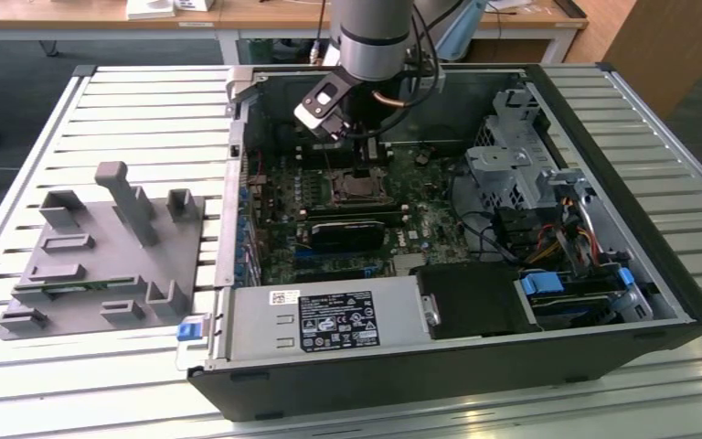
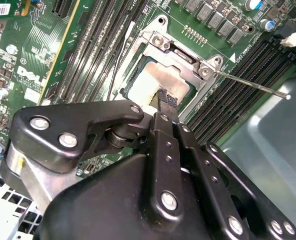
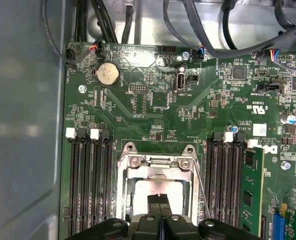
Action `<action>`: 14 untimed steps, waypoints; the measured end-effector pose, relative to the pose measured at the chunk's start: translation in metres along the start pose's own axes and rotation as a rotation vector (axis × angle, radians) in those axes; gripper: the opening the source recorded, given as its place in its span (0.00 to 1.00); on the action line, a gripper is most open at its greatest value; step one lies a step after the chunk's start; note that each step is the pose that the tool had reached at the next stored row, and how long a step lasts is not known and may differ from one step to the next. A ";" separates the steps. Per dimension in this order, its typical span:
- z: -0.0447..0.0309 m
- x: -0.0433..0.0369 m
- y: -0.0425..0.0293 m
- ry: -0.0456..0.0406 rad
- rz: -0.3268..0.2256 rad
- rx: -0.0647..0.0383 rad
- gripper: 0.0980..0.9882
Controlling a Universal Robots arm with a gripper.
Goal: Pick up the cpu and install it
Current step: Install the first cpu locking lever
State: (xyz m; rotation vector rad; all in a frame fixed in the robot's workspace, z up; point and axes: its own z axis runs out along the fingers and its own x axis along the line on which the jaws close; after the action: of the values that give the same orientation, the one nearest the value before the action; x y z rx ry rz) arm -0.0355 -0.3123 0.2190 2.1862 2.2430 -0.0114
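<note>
The cpu (image 3: pixel 144 191) lies flat inside the socket frame (image 3: pixel 155 161), its pale shiny top facing up out of the open computer case (image 1: pixel 643 302), so by the look of it the chip is already seated on the motherboard (image 3: pixel 152 100) rather than carried. It is square, so it has no long axis to speak of; its edges run square with the frame and parallel to the memory slots (image 3: pixel 88 185) that flank the socket on both sides. Which corner carries the orientation mark cannot be told. The gripper (image 3: pixel 159 201) stands directly over the chip, near the middle of its top face. In both wrist views the jaws are drawn together, with only a thin seam between the tips, and they clasp nothing. Whether the tips press on the metal top or hang just above it cannot be told. The thin retention lever (image 2: pixel 247 82) sticks out to one side of the frame, apart from the jaws. In the exterior view the arm (image 1: pixel 369 37) comes straight down into the case, which rests on the slatted worktop (image 1: pixel 143 110), with a grey fixture block (image 1: pixel 95 256) well apart on the exterior view's left.
</note>
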 end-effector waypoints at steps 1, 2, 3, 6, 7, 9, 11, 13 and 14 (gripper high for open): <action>-0.0003 0.0000 0.0000 -0.0002 0.000 0.000 0.01; -0.0006 -0.0001 -0.0001 -0.0004 0.000 0.000 0.01; -0.0009 -0.0001 0.0000 -0.0003 0.000 0.000 0.01; -0.0016 0.0000 0.0000 -0.0001 0.000 0.000 0.01; -0.0018 -0.0001 0.0000 -0.0002 0.000 0.000 0.01; -0.0023 -0.0001 0.0000 -0.0002 0.000 0.000 0.01; -0.0030 -0.0001 -0.0001 -0.0002 0.000 0.000 0.01; -0.0036 -0.0001 0.0000 -0.0002 0.000 0.000 0.01; -0.0038 -0.0001 0.0000 -0.0002 0.000 0.000 0.01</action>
State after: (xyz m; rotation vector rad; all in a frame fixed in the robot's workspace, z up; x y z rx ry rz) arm -0.0355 -0.3124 0.2228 2.1865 2.2427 -0.0118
